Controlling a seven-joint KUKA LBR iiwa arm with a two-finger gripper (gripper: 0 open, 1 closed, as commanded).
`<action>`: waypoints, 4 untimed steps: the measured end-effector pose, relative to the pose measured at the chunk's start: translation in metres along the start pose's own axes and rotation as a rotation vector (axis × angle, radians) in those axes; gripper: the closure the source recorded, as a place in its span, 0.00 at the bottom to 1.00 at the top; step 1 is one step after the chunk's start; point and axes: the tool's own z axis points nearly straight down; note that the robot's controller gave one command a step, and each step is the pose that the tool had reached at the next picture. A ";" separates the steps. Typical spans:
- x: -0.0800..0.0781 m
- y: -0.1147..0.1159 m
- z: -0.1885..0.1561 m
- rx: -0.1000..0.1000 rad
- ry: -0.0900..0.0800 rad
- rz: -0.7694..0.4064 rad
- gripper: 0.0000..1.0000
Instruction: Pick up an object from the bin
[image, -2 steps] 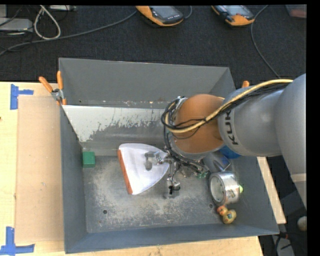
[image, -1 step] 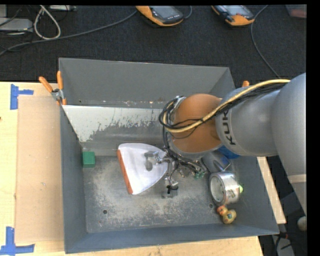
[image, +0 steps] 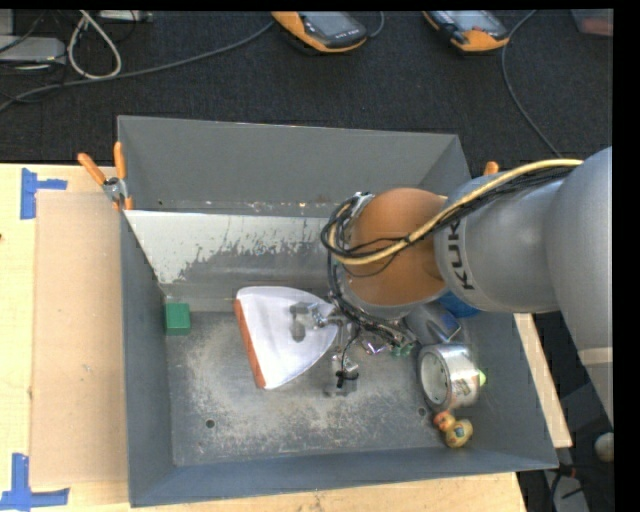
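Item: gripper, recorded low over the middle of the grey metal bin, just beside the right edge of a white wedge-shaped object with an orange rim. Whether it was clenched or released could not be told. Also listed: green block, left; silver round can and small yellow toy, right.

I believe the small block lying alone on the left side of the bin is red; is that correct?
Not quite: the small block on the left side of the bin is green, not red, as the camera view shows.
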 end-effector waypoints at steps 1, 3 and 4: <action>-0.002 0.003 -0.001 0.000 0.001 0.013 1.00; 0.001 0.005 -0.023 -0.005 0.011 0.014 1.00; -0.002 0.005 -0.086 -0.002 0.004 0.014 1.00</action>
